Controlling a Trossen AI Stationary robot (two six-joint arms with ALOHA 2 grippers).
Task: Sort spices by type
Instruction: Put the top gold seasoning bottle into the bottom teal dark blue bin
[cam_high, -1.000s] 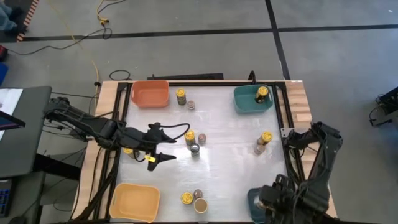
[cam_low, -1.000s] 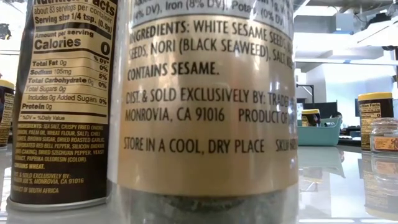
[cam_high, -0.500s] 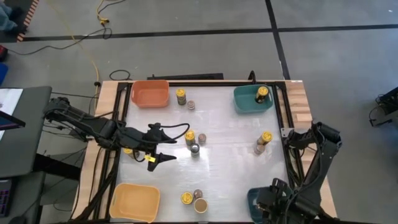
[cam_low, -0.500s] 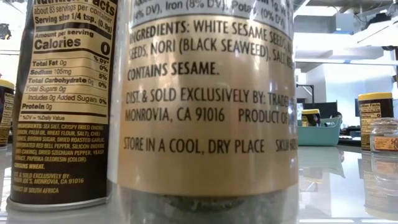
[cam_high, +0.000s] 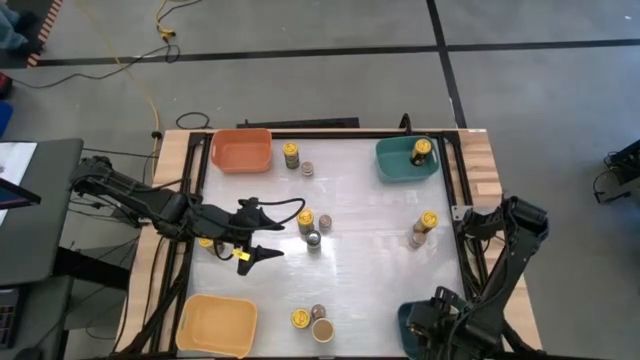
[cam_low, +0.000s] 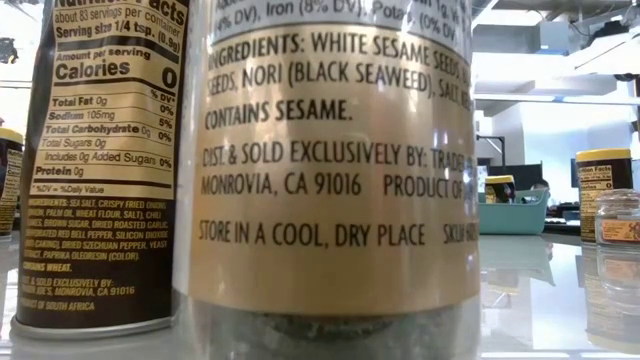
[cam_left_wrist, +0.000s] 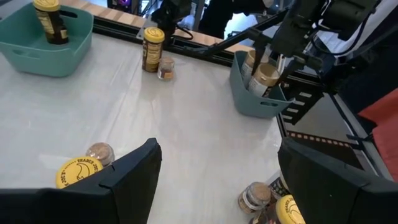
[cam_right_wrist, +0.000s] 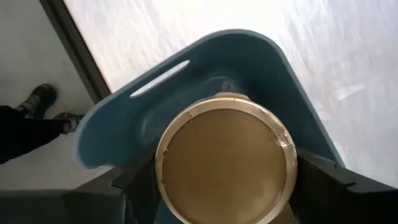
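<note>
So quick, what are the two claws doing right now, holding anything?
Left gripper: open, holding nothing, above the white table.
Right gripper: closed on a tan-lidded jar, over the blue-grey bin.

Overhead, table-level and two wrist cameras, sharing the table.

A pale table carries an orange bin upper left, a yellow bin lower left and teal bins. Spice jars stand scattered mid-frame.
</note>
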